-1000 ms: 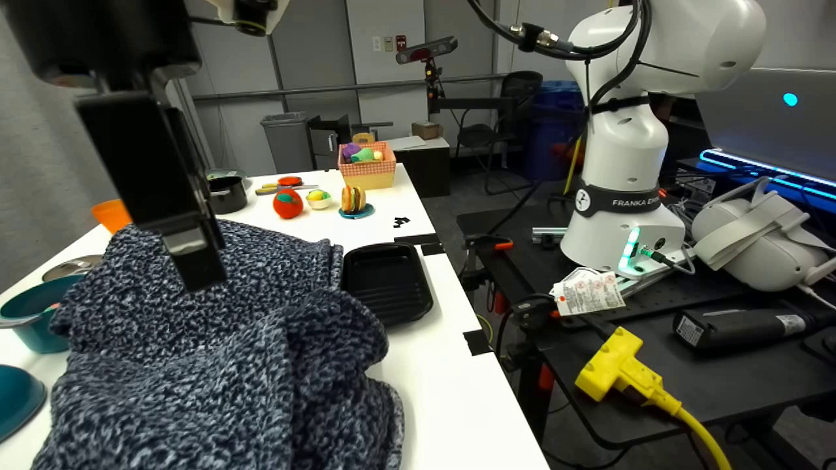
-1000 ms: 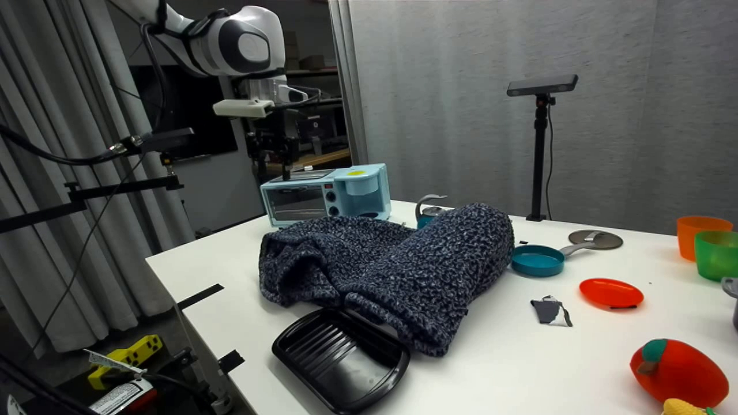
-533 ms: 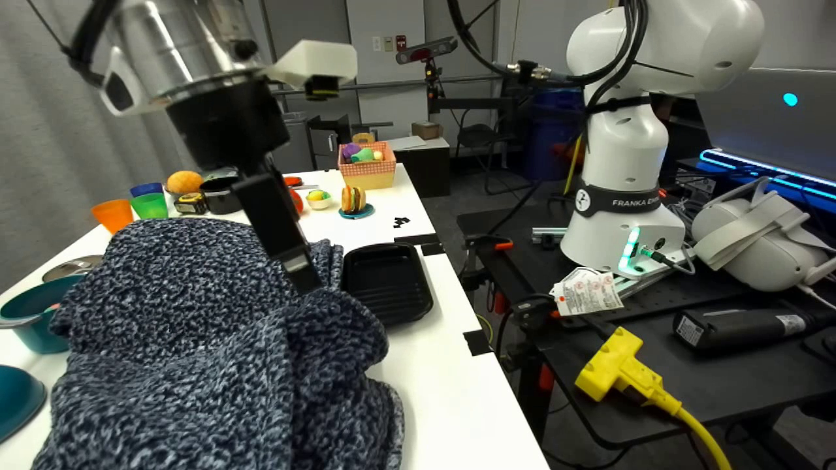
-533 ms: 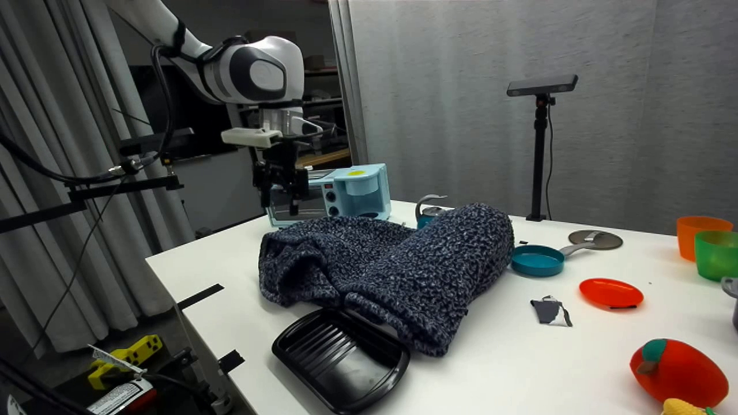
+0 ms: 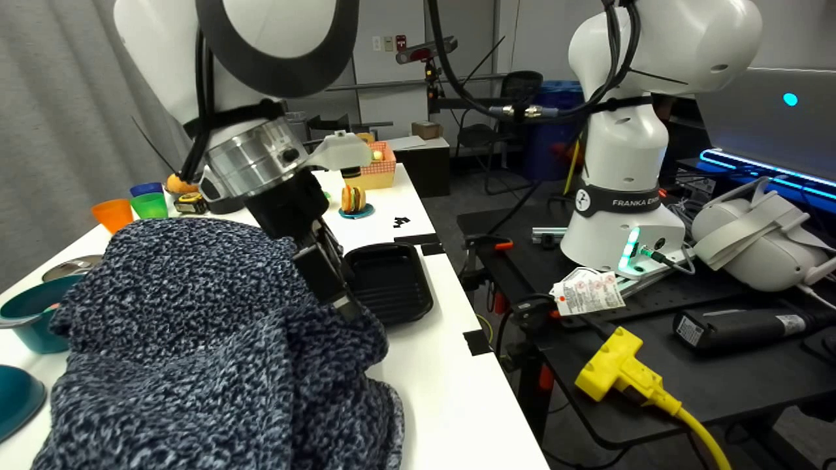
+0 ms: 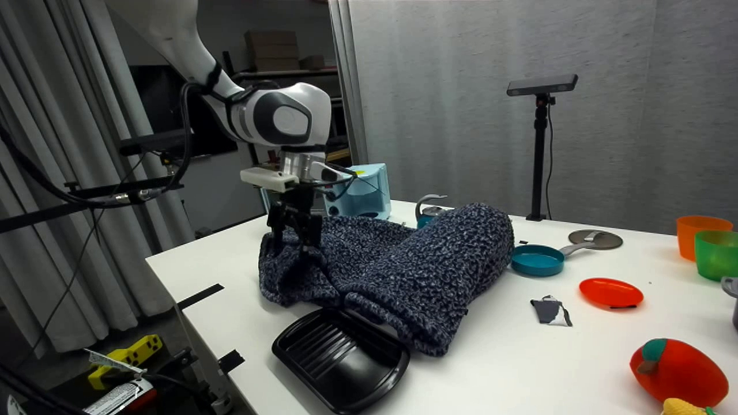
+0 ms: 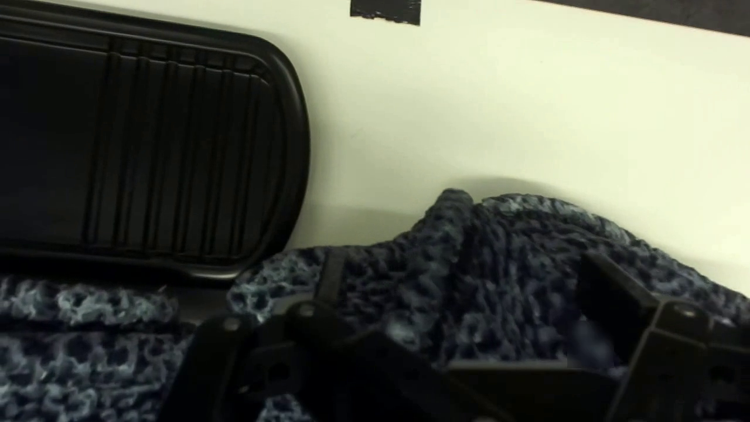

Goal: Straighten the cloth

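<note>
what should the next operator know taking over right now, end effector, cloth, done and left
End effector: open over the bunched cloth, no grip; whether it touches is unclear.
Where: the cloth lies rumpled on the white table, beside the black tray.
Done: in position at the cloth; no flattening evident.
Left: gripping and spreading it flat; closing on the bunch below seems a sensible next move.

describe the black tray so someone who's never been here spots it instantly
On the white table, find the large, rumpled, speckled cloth. Right beside it, near the black tape, lies the black tray. Unlike the soft-looking cloth, it is glossy, shallow and ridged at one end.
</note>
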`<state>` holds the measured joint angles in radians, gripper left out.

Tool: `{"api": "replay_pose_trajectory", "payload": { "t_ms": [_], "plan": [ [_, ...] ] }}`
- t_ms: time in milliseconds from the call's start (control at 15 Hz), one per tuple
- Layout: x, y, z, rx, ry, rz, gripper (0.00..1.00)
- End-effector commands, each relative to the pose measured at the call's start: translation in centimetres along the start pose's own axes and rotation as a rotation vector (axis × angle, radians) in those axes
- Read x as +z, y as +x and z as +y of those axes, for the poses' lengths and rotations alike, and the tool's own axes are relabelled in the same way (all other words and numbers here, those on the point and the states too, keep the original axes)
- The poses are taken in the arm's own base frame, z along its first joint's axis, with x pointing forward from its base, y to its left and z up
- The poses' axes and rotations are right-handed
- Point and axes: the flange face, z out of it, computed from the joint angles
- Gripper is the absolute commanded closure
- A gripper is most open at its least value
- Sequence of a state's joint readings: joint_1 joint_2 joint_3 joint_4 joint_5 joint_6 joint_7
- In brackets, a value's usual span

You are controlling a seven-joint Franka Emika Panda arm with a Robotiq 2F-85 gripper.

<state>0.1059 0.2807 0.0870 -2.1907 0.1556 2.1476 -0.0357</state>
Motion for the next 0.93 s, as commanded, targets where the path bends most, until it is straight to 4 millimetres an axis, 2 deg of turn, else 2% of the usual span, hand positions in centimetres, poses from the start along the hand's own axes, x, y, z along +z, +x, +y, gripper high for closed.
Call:
{"api": "replay_pose_trajectory", "payload": {
  "t_ms": [0, 67, 133, 200, 533, 800, 867],
  "plan": [
    [2.1, 2.3, 2.0, 0.03, 0.019, -0.009, 0.0],
    [2.7, 2.6, 2.3, 0.036, 0.03, -0.019, 0.0],
    [3.2, 2.9, 2.4, 0.043, 0.044, -0.029, 0.08],
    [3.5, 3.2, 2.4, 0.048, 0.059, -0.036, 0.28],
    [3.3, 3.5, 0.4, 0.069, 0.079, -0.039, 0.65],
    [1.9, 2.5, -2.7, 0.052, 0.083, -0.021, 0.96],
    [1.3, 2.2, -3.7, 0.039, 0.085, -0.01, 0.99]
  ]
}}
